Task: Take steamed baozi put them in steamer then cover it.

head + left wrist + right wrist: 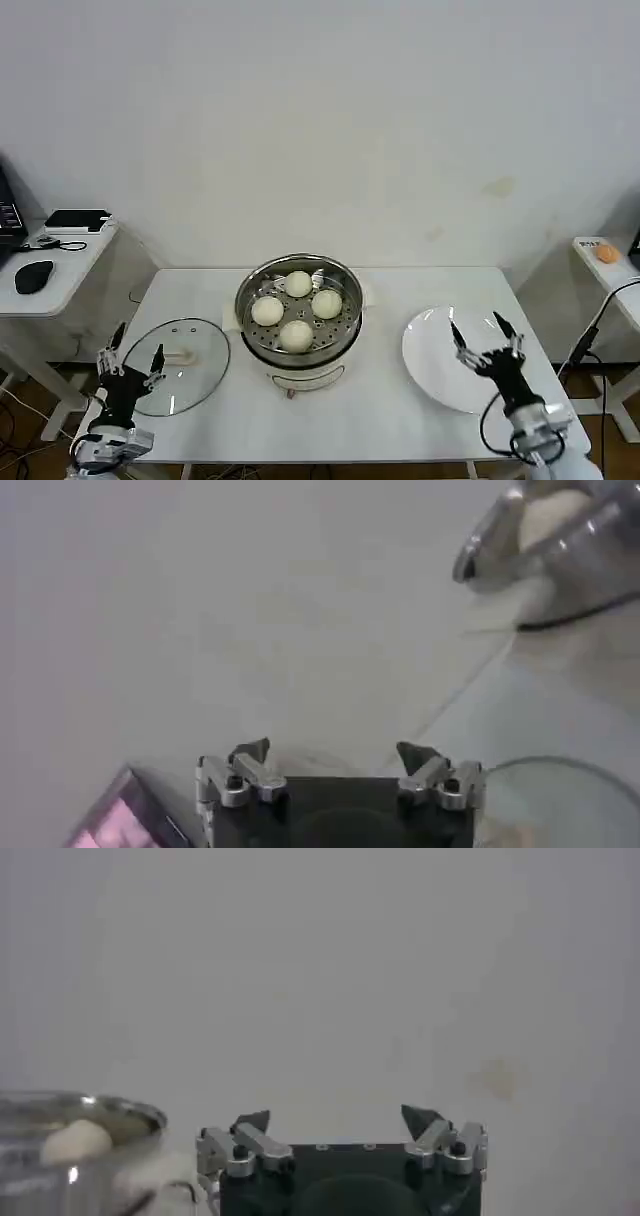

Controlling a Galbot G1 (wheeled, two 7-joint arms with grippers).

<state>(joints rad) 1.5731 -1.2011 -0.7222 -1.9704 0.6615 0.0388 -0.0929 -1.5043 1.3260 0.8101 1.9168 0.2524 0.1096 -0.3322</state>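
Nearest the robot, left of the steamer (298, 318), the left tool (132, 361) hangs with its fingers spread wide and nothing between them, poised over the near-left edge of the cover (178, 365). The cover lies flat on the desk (380, 420) just beside the steamer, its pale handle up, so it seems ready for a plain grasp from above. Right of the steamer, the right tool (484, 336) is also wide open and empty, held over the white plate (432, 350), which carries no buns; that arm's fetching work looks done. Farther back, all four steamed baozi (298, 285) sit on the perforated tray inside the steamer, grouped near one another so the lid can close over them. By my reading only the covering step remains, and it probably falls to the left tool.
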